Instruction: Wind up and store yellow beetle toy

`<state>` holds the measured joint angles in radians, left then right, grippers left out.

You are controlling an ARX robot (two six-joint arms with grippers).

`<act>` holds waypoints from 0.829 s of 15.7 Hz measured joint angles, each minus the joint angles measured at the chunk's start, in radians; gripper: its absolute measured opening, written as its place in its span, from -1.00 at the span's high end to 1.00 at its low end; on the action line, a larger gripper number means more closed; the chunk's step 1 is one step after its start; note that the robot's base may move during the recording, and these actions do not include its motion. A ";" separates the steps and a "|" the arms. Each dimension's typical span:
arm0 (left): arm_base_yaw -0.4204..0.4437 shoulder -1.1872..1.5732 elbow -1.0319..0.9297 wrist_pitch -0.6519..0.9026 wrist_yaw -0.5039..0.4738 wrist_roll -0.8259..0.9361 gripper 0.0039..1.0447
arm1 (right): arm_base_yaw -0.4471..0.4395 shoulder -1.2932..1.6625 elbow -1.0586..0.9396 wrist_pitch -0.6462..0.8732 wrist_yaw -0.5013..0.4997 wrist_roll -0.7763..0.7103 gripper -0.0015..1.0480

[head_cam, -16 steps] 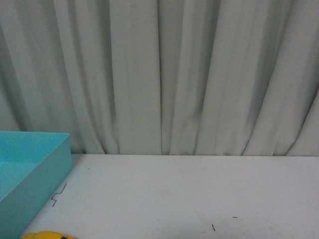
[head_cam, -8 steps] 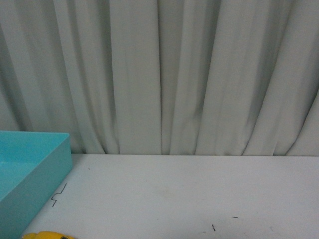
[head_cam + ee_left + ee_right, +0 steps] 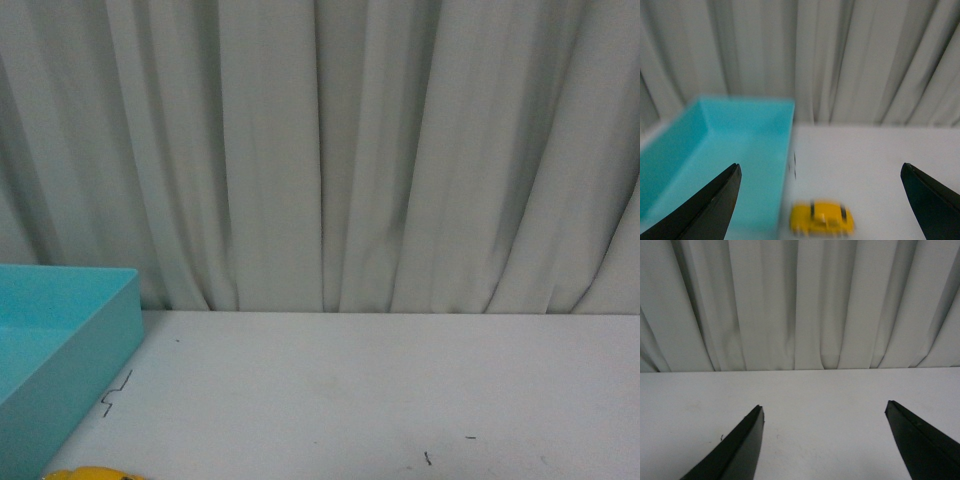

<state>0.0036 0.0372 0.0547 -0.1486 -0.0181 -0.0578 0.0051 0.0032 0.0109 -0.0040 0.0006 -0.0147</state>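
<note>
The yellow beetle toy (image 3: 822, 218) stands on its wheels on the white table, right beside the outer wall of a turquoise bin (image 3: 740, 150). In the front view only its yellow roof (image 3: 92, 473) peeks over the bottom edge, next to the bin (image 3: 60, 330). My left gripper (image 3: 820, 172) is open, its two black fingers spread wide with the toy lying between and ahead of them, untouched. My right gripper (image 3: 825, 410) is open too, over bare table with nothing between its fingers. Neither arm shows in the front view.
The white table (image 3: 380, 390) carries a few small dark marks (image 3: 118, 392). A pale pleated curtain (image 3: 330, 150) closes off the back edge. The turquoise bin sits at the table's left side, its inside empty as far as shown.
The toy's yellow roof sits slightly lower at the front view's bottom edge than before. Nothing else has visibly changed.
</note>
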 joint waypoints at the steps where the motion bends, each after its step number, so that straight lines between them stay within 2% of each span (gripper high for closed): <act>1: 0.006 0.045 0.028 -0.061 0.000 -0.026 -0.88 | 0.000 0.000 0.000 -0.001 0.001 0.000 -0.50; 4: 0.046 0.187 0.128 -0.191 0.003 -0.153 -0.88 | 0.000 0.000 0.000 0.000 -0.001 0.000 -0.67; 5: 0.053 0.234 0.166 -0.199 -0.006 -0.203 -0.88 | 0.000 0.000 0.000 0.000 0.000 0.000 -0.81; 6: 0.037 0.315 0.237 -0.103 -0.024 -0.233 -0.88 | 0.000 0.000 0.000 0.000 0.000 0.001 -0.90; 8: -0.003 0.588 0.360 0.128 -0.028 -0.212 -0.88 | 0.000 0.000 0.000 0.001 0.000 0.000 -0.87; 9: -0.016 0.714 0.389 0.197 -0.020 -0.182 -0.88 | 0.000 0.000 0.000 -0.002 0.003 0.000 -0.87; 11: -0.043 0.937 0.470 0.277 -0.019 -0.115 -0.88 | 0.000 0.000 0.000 -0.001 0.000 0.000 -0.87; 13: -0.072 1.162 0.639 0.285 0.018 0.002 -0.88 | 0.000 0.000 0.000 0.000 0.000 0.000 -0.87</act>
<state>-0.0685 1.1995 0.6941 0.1360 -0.0002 -0.0559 0.0051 0.0036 0.0109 -0.0044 0.0002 -0.0147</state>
